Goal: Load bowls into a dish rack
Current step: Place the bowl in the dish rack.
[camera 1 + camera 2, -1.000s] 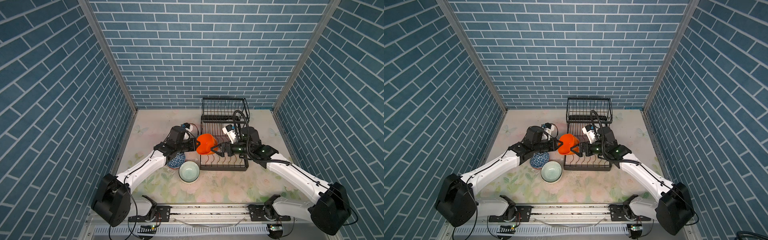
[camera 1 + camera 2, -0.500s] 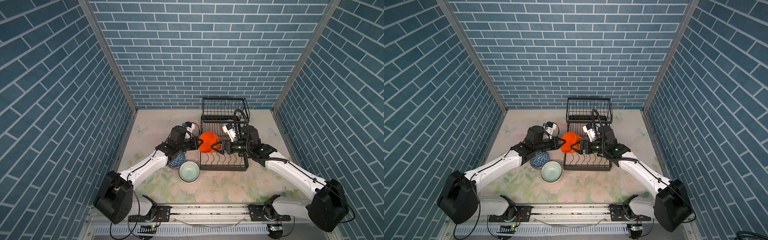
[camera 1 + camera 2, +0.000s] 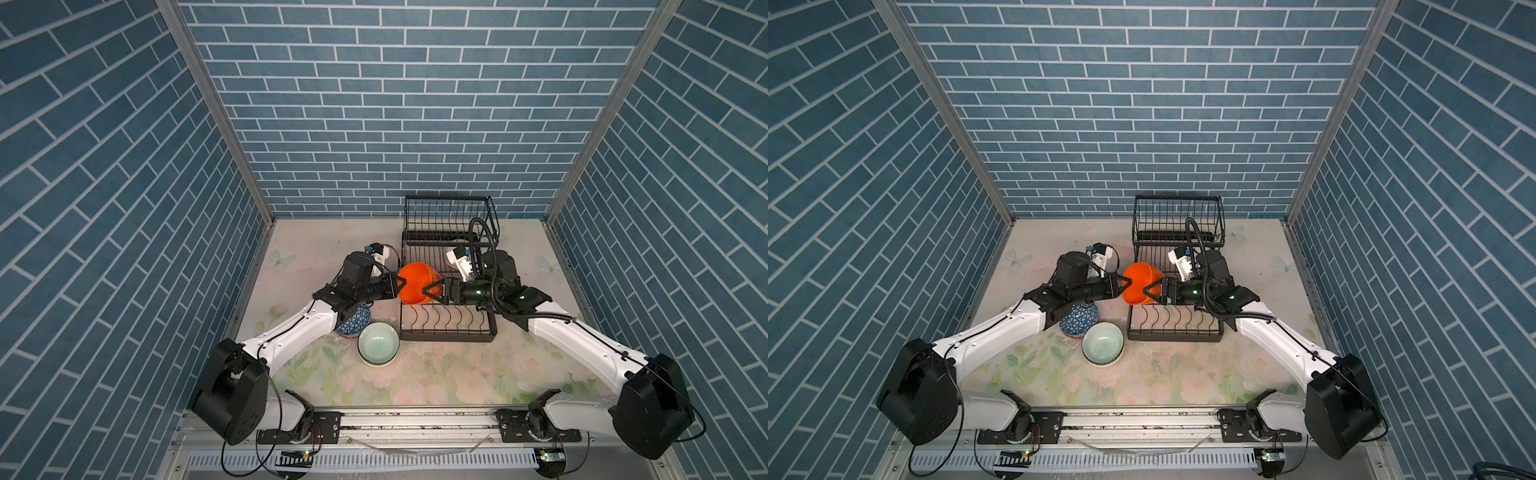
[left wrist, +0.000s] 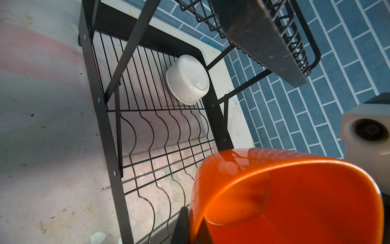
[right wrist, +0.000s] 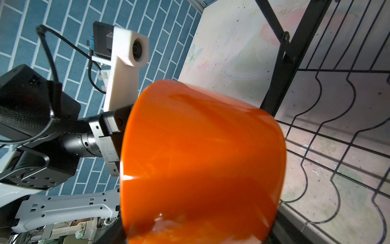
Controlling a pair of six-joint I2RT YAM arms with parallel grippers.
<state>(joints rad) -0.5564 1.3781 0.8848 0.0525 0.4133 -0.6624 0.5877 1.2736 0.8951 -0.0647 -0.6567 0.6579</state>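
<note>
The left arm reaches in from the near left corner of the table (image 3: 436,374). Under its forearm a blue-and-white bowl (image 3: 353,326) sits on the table, partly hidden by the arm. Just beside it, toward the near edge, a pale green bowl (image 3: 379,344) stands upright with its mouth up; in both top views the two look to be touching or nearly so.

Further right, the left pincer (image 3: 400,286) is clamped tight on the rim of the orange bowl (image 3: 415,286). In the left wrist view one dark finger lies inside the orange bowl (image 4: 295,200) and one outside its wall. The bowl is held off the table, tipped onto its side, above the left edge of the dish rack (image 3: 446,336), over the wavy wires of the lower tray.

From the other side, the right pincer (image 3: 430,291) has its jaws spread wide, one on each side of the bowl's right wall. Whether they press on the bowl cannot be told.

The rack stands right of centre, its raised basket (image 3: 446,218) toward the back wall. In the left wrist view a white bowl (image 4: 187,79) lies tilted, base outward, in a far corner of the lower tray.
</note>
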